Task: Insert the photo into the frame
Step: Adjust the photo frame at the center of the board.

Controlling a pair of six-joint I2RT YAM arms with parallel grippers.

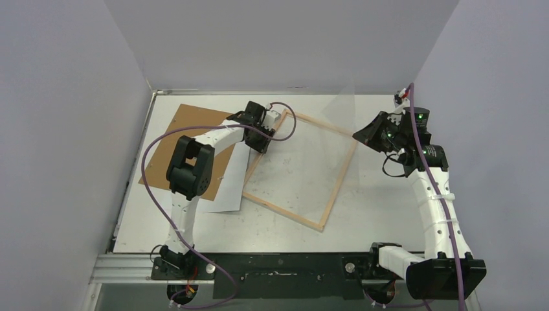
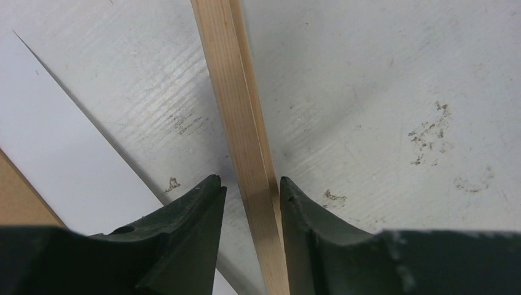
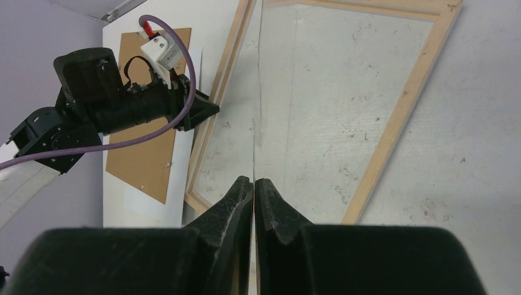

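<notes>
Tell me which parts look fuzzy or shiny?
Left wrist view: the dark left end effector looks a bit soft up close, while the pale wooden picture frame shows crisp grain. Right wrist view: the thin clear sheet is only a bright edge-on line. Top view: even light, weak shadows, a faint sheen from that sheet.

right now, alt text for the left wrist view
The left gripper straddles a narrow bar of the pale wooden picture frame, dark jaws parted, over a scuffed white table. A plain white paper sheet and a brown fibreboard corner lie at left.
</notes>
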